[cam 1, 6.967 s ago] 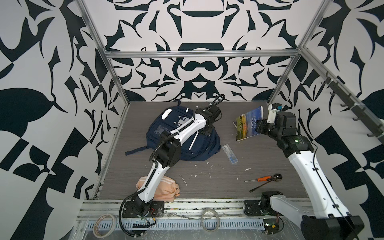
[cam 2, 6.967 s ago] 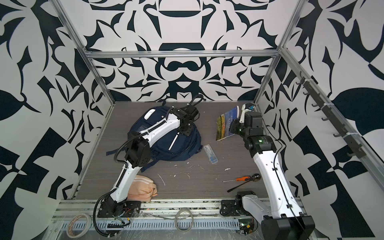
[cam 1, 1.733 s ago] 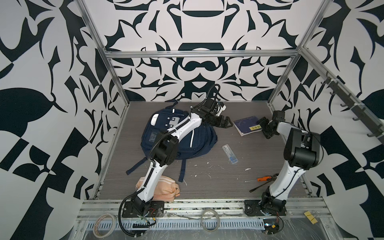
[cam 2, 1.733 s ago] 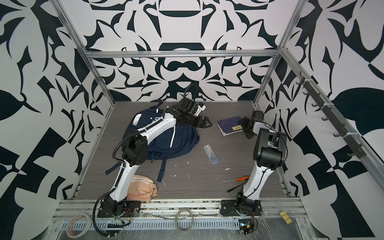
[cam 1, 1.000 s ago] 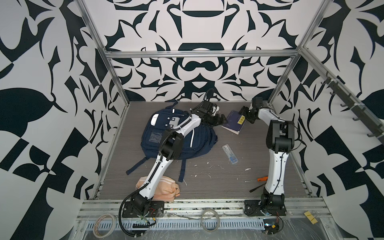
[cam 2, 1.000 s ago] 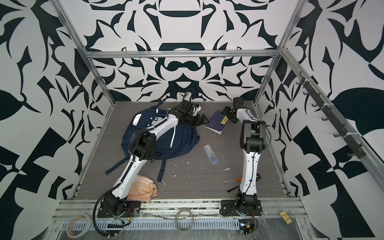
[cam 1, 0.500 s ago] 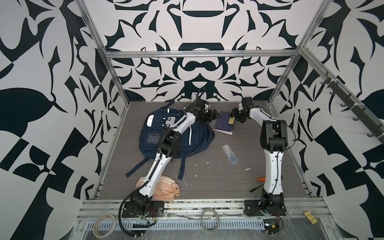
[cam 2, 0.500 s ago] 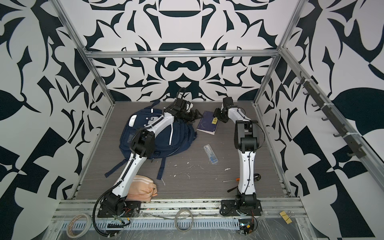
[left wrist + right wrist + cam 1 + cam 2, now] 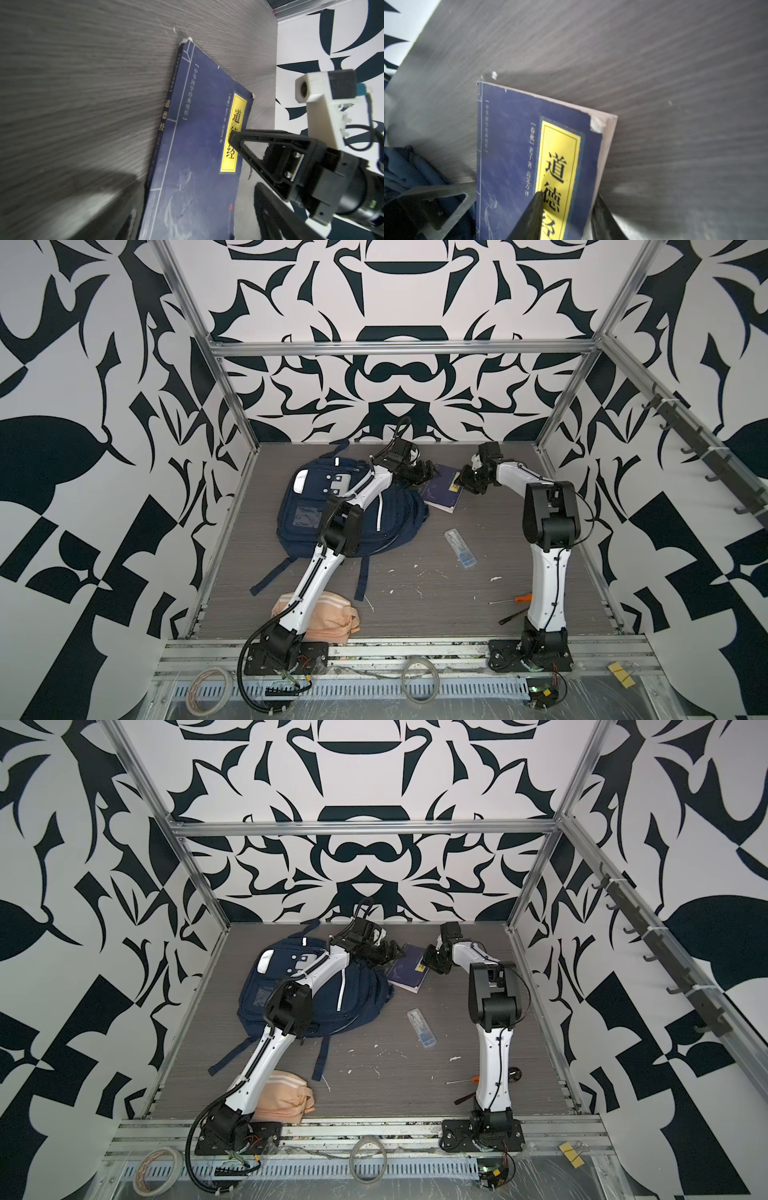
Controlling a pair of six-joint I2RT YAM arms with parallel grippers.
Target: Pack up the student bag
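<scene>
Student bag [image 9: 332, 506]: lay flat on the bench [image 9: 415, 593], touching the book [image 9: 440, 493].
Right tool [image 9: 462, 484]: straddled the book's outer edge; clamped or not, unclear.
Left tool [image 9: 426, 475]: jaws apart beside the bag, holding nothing.
Risk: an edge-only grip might have let the book pivot or slip, or snag on fabric.

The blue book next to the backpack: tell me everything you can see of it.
The book is a thin, closed paperback with a dark blue cover, white line drawing and Chinese lettering, and a yellow title label. Its corners are scuffed white. It lies cover up at the back of the table, one corner at the student bag. The right gripper straddles its page edge, one finger over the label; a firm clamp cannot be confirmed. The left gripper hovers open at its other side.
</scene>
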